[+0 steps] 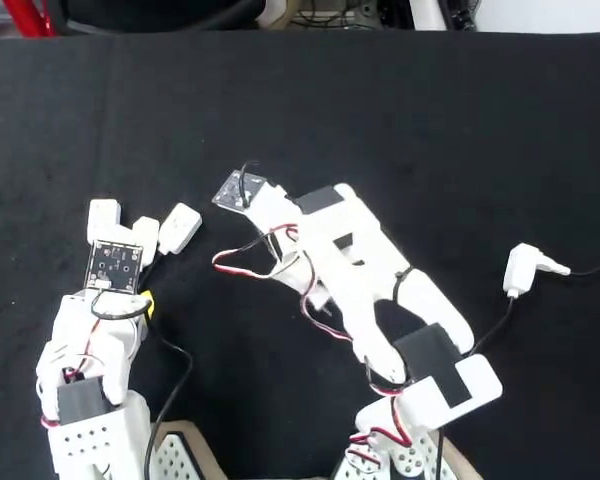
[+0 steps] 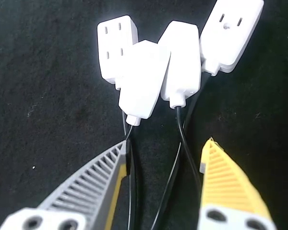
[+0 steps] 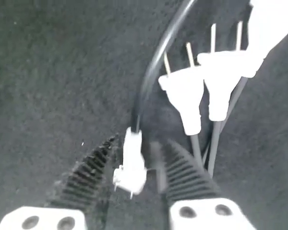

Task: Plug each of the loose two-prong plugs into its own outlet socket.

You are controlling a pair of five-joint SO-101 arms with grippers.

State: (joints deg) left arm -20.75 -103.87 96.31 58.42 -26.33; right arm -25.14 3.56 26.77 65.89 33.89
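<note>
Black tablecloth [image 1: 380, 120] is lying underneath. Two face-down sockets, seeming light and hard, are touching the other sockets [image 2: 116, 45] before the released left gripper [image 2: 167, 143]. The right gripper [image 3: 138, 148] is opening, not clenching. Probably holding the stiff body, not the soft cable [image 2: 180, 139], is working best.

Our left arm [image 1: 90, 360] sits at the near left, reaching straight away from its base. The left gripper [image 2: 168, 142] is partly open, grey and yellow fingers well apart. Our right arm [image 1: 365, 275] stretches slantwise from the near right toward the middle, the right gripper [image 3: 134, 141] opening around a plug [image 3: 131, 165].
</note>
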